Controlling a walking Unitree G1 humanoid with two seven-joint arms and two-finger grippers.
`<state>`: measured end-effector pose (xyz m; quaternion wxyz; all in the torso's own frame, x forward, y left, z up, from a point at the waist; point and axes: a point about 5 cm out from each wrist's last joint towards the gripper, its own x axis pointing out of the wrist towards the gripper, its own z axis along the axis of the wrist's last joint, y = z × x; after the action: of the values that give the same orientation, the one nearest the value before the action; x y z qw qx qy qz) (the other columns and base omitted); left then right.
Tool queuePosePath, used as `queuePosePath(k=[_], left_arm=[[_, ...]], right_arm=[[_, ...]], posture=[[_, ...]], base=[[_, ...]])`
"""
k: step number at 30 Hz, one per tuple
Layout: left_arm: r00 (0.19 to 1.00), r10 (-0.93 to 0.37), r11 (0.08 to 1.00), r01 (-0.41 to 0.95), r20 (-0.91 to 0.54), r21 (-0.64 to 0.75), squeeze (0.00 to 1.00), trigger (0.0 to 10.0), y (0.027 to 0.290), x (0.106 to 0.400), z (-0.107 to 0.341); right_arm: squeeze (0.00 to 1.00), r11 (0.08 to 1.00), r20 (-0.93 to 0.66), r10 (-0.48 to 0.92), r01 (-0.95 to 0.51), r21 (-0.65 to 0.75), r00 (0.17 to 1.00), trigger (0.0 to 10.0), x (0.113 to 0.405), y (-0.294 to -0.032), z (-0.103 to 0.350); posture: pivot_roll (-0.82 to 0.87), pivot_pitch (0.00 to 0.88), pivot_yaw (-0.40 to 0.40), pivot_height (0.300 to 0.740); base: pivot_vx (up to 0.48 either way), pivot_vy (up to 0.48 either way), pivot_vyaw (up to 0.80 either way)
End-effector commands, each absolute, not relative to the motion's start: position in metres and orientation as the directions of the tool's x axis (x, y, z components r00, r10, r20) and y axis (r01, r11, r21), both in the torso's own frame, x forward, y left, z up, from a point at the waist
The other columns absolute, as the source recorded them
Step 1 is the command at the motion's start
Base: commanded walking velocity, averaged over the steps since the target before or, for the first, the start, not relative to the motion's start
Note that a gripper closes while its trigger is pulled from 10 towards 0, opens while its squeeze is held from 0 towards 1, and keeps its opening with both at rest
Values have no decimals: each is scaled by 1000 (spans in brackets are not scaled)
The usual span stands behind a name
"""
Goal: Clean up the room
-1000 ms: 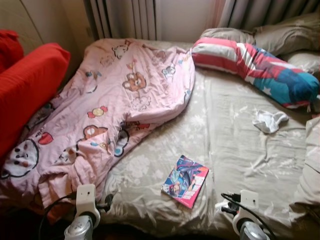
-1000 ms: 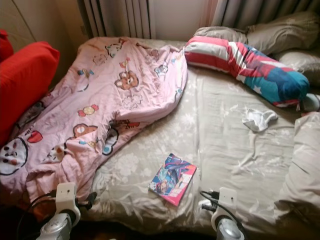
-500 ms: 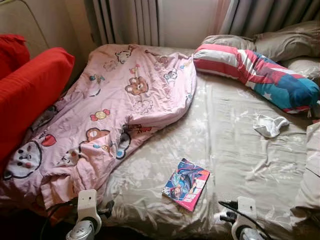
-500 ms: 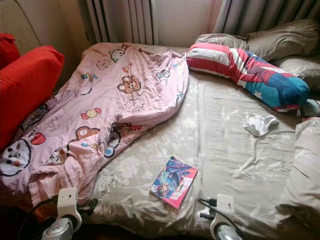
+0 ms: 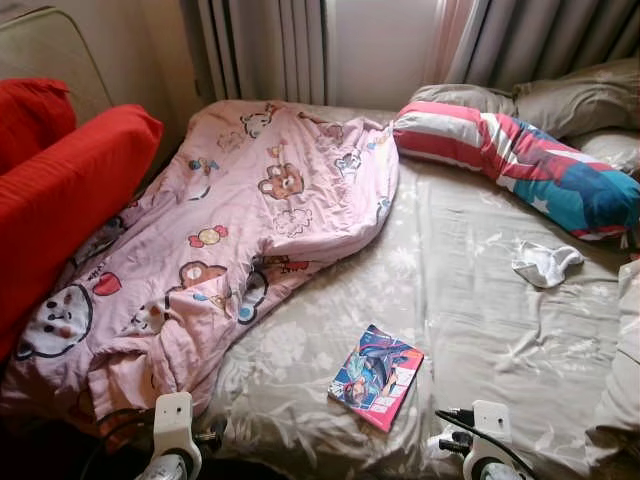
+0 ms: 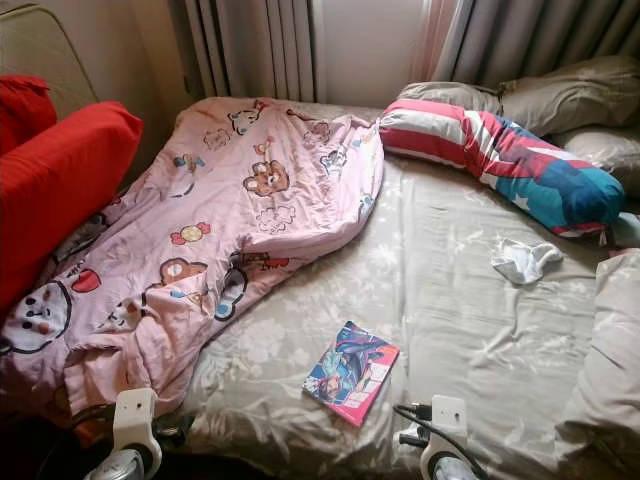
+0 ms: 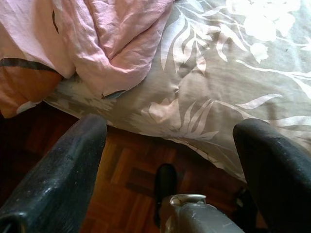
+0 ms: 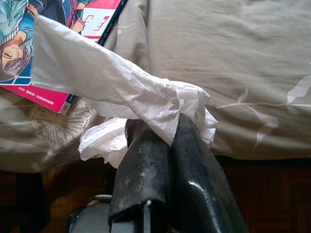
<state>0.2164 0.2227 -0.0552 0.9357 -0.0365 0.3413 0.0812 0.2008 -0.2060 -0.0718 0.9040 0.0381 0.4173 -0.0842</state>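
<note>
Left eye view has tilted up a little against the frame a second ago: I see more of the curtains and wall at the far side, the arms sit lower at the near edge, and nothing on the bed [image 5: 470, 300] has itself moved. My right gripper [image 8: 167, 131] is clenched on a crumpled white tissue [image 8: 112, 77], the two black fingers pressed together with the paper bunched around their tips; it hangs at the near edge of the mattress, just right of the comic book [image 5: 376, 375]. The tissue is thin, wrinkled and fanned out, and in the right wrist view it overlaps the book's pink cover. My left gripper [image 7: 170, 145] stands released, fingers well apart, over the wooden floor [image 7: 121, 170] at the bed's near left corner, beside the hanging edge of the pink cartoon quilt [image 5: 230, 230]. Another white crumpled piece [image 5: 546, 264] lies on the sheet at the right, near the striped bolster [image 5: 520, 160].
</note>
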Motion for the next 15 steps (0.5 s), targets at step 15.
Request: queuePosePath(k=[15], left_arm=[[705,133,981,-192,-697,-7,0,10000,222,204,-64]], right_arm=[[0,984,-782,-116,176,-8,613,10000,197,-206,-74]], posture=[[158,32,-42,740]], base=[[0,0,0]])
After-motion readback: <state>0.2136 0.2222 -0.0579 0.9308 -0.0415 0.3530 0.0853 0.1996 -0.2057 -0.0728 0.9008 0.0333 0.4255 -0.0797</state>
